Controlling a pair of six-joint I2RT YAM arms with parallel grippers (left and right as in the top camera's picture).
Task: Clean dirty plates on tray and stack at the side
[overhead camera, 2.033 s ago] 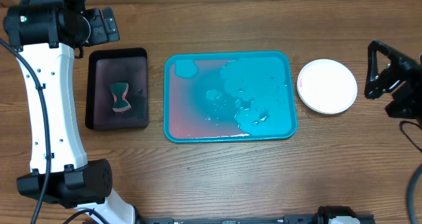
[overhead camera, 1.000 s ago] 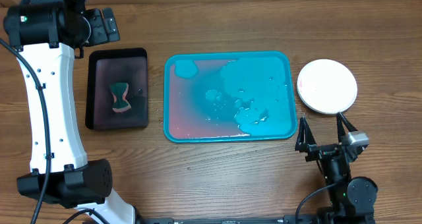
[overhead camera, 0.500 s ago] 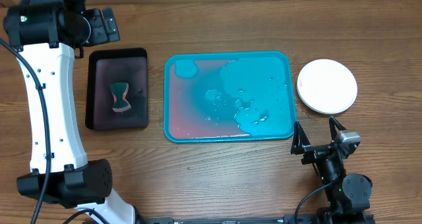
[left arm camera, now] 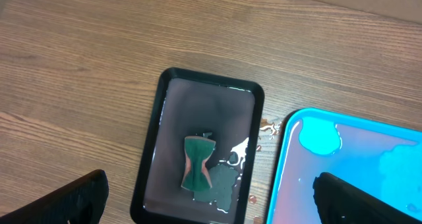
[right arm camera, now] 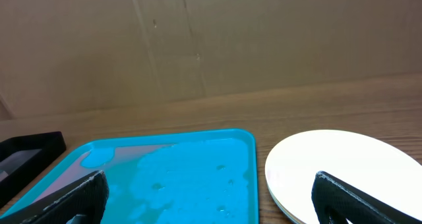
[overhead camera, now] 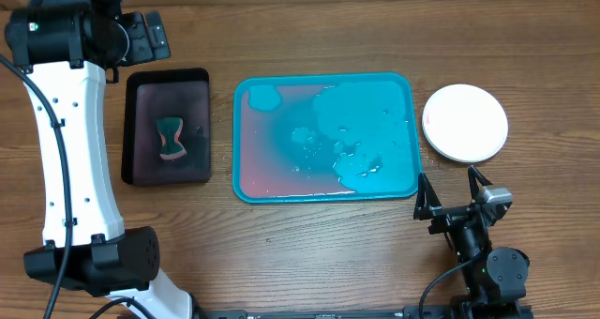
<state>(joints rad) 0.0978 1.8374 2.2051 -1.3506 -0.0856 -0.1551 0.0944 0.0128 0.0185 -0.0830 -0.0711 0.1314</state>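
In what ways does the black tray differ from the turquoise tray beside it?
The turquoise tray is clearly larger than the black tray. The black tray holds a green sponge in shallow liquid, while the turquoise tray holds only pinkish water and wet patches. Seen from overhead, the black tray's long side runs top to bottom and the turquoise tray's left to right. Both are rectangular with rounded corners and raised rims, and both lie flat on the table.
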